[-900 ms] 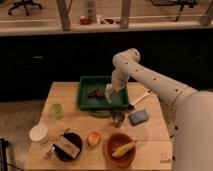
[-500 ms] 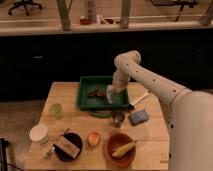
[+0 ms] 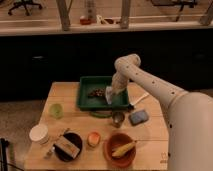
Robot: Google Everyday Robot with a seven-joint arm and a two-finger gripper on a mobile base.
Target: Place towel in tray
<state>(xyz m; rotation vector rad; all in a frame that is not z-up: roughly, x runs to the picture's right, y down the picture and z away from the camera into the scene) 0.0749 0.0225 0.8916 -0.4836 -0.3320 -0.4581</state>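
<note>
1. The robot's arm reached over the far side of a wooden table [image 3: 66, 95]. Its gripper [image 3: 110, 91] pointed down inside the right half of the dark green tray [image 3: 85, 100].
2. The fingers were pressed together on the towel [image 3: 108, 97], a small dark, speckled cloth to their left. Whether its lower edge touched the floor could not be told.
3. The towel showed as a small dark shape inside the tray just left of the gripper.
4. On the table in front of the tray sat a small metal cup [image 3: 118, 118], a blue-grey pad [image 3: 139, 116] and a brown bowl [image 3: 120, 150] holding a banana [image 3: 123, 148].
5. The work appeared to be at the placing step, with the cloth carried over its target and the drop not yet made.
6. The next move seemed to call for the fingers to part so the towel fell inside the raised sides, then a straight lift clear of the rim.
7. The likely risk was the soft cloth clinging to a finger and being dragged back out.
</note>
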